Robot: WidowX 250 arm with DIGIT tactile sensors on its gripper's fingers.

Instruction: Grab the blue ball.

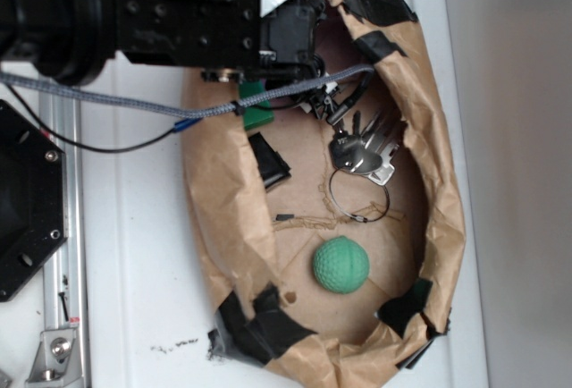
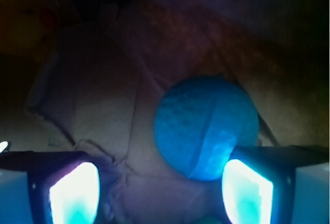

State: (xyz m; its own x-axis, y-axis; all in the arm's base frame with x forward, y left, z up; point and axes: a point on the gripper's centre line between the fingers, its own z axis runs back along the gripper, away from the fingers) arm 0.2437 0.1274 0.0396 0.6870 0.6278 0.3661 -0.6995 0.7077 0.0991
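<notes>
Balls number two, one blue ball (image 2: 206, 127) between the gripper's (image 2: 161, 190) spread fingers, one green ball (image 1: 340, 265).

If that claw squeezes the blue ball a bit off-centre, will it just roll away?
Probably it could. The blue ball is round and sits loose on crinkled brown paper, so a nudge may roll it. Its slightly textured surface likely helps grip. It lies nearer one finger of the open end effector, so contact may be uneven.

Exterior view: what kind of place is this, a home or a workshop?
Probably a lab test bench. A black robot arm is bolted beside a white table, where a taped brown paper bin holds odd practice items: a green ball and keys.
</notes>
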